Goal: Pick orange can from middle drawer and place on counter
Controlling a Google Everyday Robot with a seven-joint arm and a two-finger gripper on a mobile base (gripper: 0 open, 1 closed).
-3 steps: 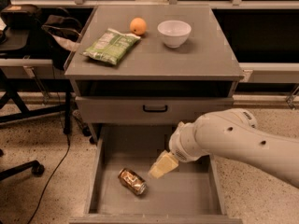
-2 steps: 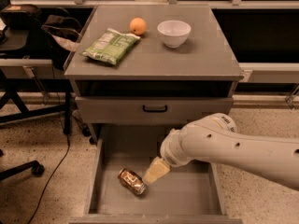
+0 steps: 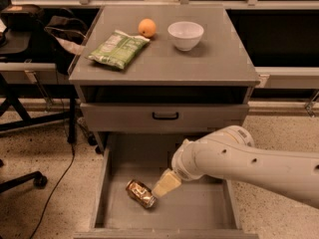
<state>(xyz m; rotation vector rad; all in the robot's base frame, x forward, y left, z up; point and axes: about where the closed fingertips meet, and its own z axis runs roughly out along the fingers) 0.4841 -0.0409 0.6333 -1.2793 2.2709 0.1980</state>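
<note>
I have the gripper [image 3: 159,191] low inside the open middle drawer [image 3: 199,209], its tip right at the end of the orange can [image 3: 138,192], which lies on its side on the drawer floor, front left. Whether the gripper is spread or closed, I cannot tell. On the counter [image 3: 214,66] sit a white bowl [image 3: 185,35], an orange fruit [image 3: 146,27] and a green snack bag [image 3: 118,49].

Gripper [image 3: 159,191] has slid left, up to the orange can [image 3: 139,193]

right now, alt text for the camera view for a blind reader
The robot's hand is in the open middle drawer, its tip beside the orange can lying on its side. On the counter above sit a green bag, an orange fruit and a white bowl.
</note>
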